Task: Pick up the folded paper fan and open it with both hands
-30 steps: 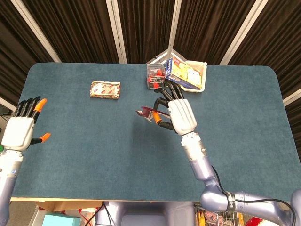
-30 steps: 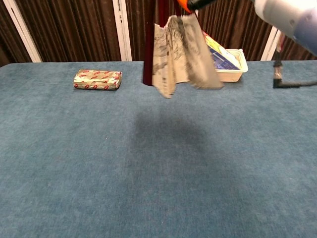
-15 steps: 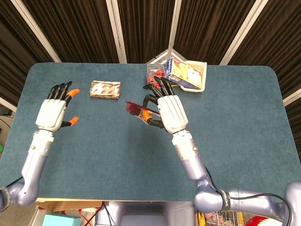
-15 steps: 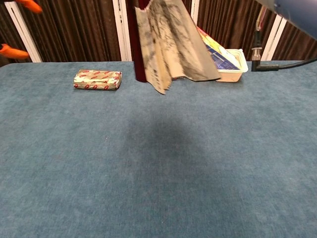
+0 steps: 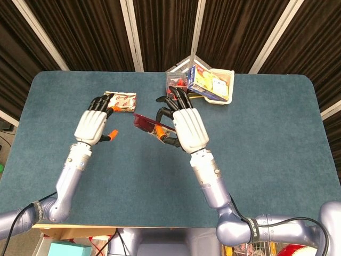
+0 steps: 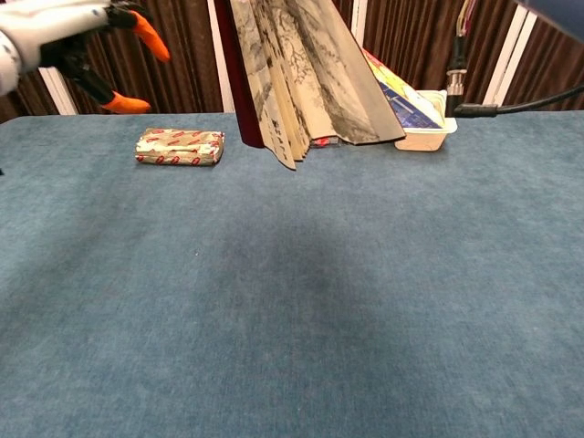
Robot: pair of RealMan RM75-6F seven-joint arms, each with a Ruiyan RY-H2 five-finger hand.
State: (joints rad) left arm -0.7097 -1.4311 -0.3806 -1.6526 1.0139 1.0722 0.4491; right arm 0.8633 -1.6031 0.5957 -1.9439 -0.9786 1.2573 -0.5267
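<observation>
A: Right hand (image 5: 184, 127) pinches the paper fan (image 6: 297, 73), aloft mid-table; left hand (image 5: 95, 125) just beside, fingers spread, empty.

B: Light, creased paper, tears easily. Take the dark outer rib (image 6: 235, 82), though the pinch itself is probably hidden.

I am counting two robot hands: the left hand (image 5: 95, 126) and the right hand (image 5: 184, 127). I am seeing one paper fan (image 6: 301, 73), partly spread. I am counting one wrapped packet (image 5: 120, 101) lying flat on the one blue table (image 5: 277, 149). At the far edge I am counting one white tray (image 5: 227, 88), one colourful box (image 5: 205, 84) leaning in it, and one small clear box with red items (image 5: 174, 81) beside it.
</observation>
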